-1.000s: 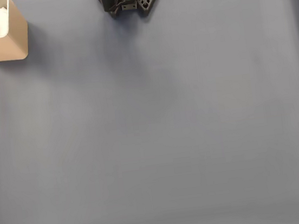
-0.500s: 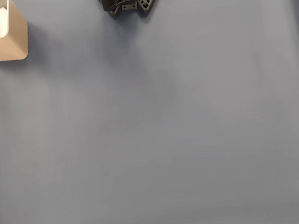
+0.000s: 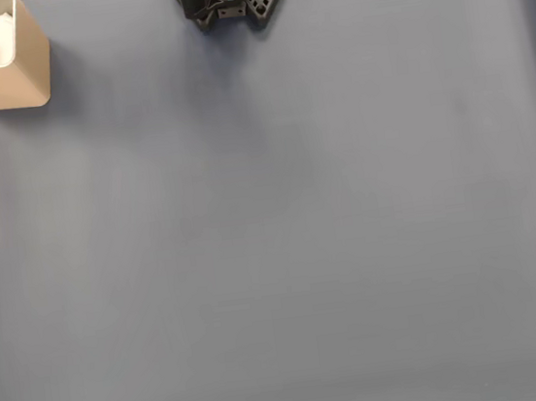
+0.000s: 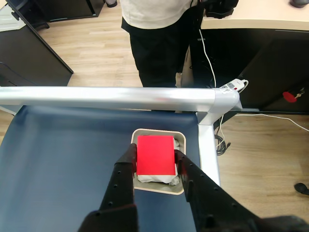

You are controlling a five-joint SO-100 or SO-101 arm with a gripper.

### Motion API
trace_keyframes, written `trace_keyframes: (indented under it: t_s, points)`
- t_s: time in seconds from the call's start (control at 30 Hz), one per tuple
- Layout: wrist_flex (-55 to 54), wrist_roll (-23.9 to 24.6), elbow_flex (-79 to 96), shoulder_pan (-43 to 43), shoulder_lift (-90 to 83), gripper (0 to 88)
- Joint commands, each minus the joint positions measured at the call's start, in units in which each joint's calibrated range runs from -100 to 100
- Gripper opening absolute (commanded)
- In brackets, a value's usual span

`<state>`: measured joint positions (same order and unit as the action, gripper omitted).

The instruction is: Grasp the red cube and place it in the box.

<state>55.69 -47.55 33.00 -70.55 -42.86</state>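
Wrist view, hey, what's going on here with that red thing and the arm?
The robot's gripper is holding the red cube between its two black fingers, directly above the box, which sits on the blue mat near the table's metal edge rail. The cube has not been let go yet. White padding shows inside the box under the cube. A person in dark trousers stands on the wooden floor beyond the table.

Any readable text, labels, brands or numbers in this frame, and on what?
None can be read.
The red cube, held in the pincer above the box: plain faces, no print.
The box: no label visible.
The power strip on the floor: any markings are too small to read.
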Motion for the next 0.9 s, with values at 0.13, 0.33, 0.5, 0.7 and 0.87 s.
trace_keyframes:
  t_s: [0.13, 0.33, 0.5, 0.7, 0.87]
  points:
    - [-1.5, -0.8, -0.2, -1.1, -0.2, 4.0]
    - [-1.8, -0.9, 0.8, -1.2, -1.1, 4.0]
    - [-2.2, -1.2, 2.9, -1.2, -2.5, 4.0]
    - [-2.6, -1.3, 4.5, -1.2, -3.3, 4.0]
    - [-3.0, -1.2, 4.5, -1.0, -3.3, 4.3]
